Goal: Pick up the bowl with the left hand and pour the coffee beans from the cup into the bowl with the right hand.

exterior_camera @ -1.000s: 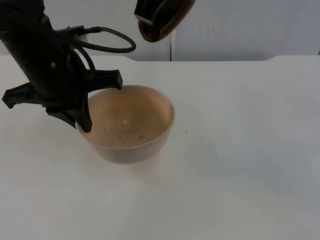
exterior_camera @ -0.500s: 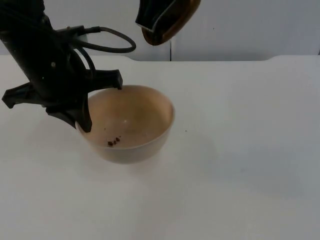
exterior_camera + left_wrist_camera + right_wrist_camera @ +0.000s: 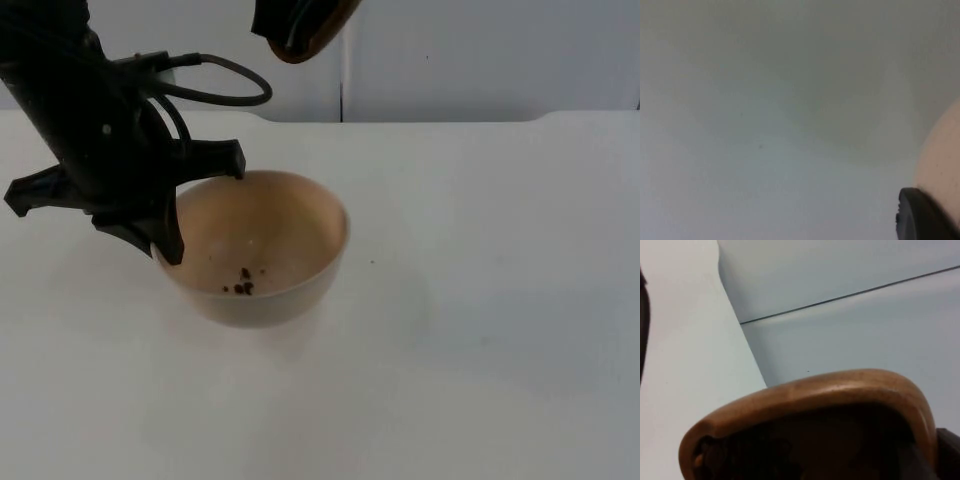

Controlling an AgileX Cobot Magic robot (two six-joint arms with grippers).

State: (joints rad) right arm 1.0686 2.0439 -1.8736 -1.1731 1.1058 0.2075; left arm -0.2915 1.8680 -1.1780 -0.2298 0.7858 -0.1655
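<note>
Beneath my right gripper (image 3: 300, 25), well below and a little toward my left arm, the bowl (image 3: 262, 250) is sitting in the clamp of my left gripper (image 3: 170, 205), whose fingers are closing on its near rim; in the left wrist view one fingertip (image 3: 922, 215) is pressing against the pale wall of the bowl. My right gripper is holding the wooden cup (image 3: 810, 425) tilted up high, its mouth turned down toward the bowl, and a dark mass is showing inside the cup in the right wrist view.

A few coffee beans (image 3: 243, 284) are lying at the bottom of the bowl, so I am judging the pour as only begun: most of the load seems to be waiting in the cup. I cannot tell whether the bowl is lifted off the counter (image 3: 480, 300) or resting on it.

Beyond my left gripper the counter is stretching away open to my right side. Behind my right gripper the counter is ending at the grey partition wall (image 3: 480, 50), so tipping room lies toward the bowl, not backward.
</note>
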